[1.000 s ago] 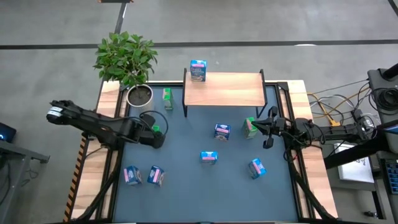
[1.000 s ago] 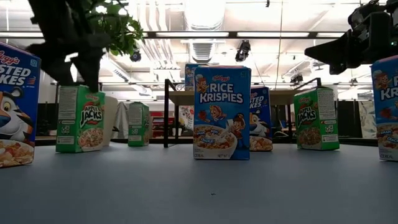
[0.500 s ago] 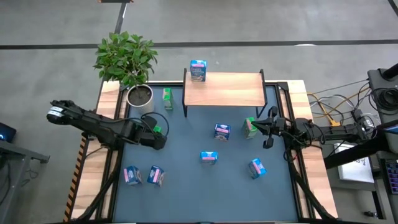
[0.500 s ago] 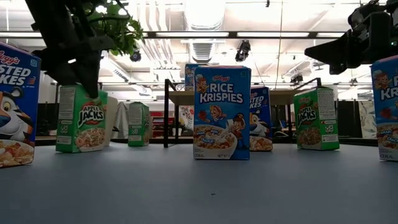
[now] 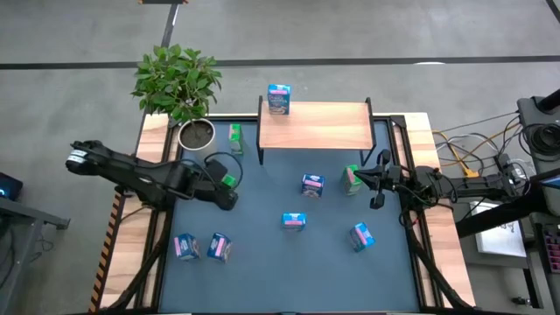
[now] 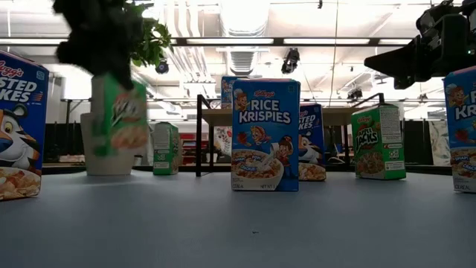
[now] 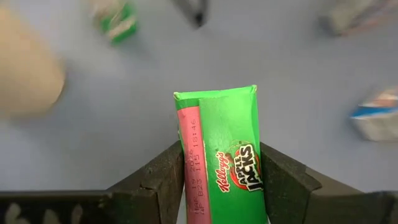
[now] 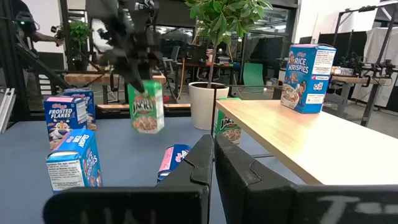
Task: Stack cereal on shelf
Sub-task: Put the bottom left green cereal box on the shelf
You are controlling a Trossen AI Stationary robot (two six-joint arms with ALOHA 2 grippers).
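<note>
One green Apple Jacks box [image 7: 227,155] sits clamped between the left gripper [image 5: 224,182] fingers [image 7: 163,180], one dark finger pressed on each broad side, box top poking out past the fingertips. Low view, left of frame: the box [image 6: 119,119] hangs off the mat, tilted, under the arm. High view puts this grip at mid-left of the blue mat [image 5: 262,262], just below the potted plant [image 5: 179,83].

Right gripper [image 5: 376,181] hovers at centre-right with fingers pressed fully together, holding nothing; another green box [image 5: 352,178] stands just beside it.

Farther back, top centre, the wooden shelf [image 5: 319,127] carries one light blue Rice Krispies box [image 5: 279,99] at its back-left corner.
</note>
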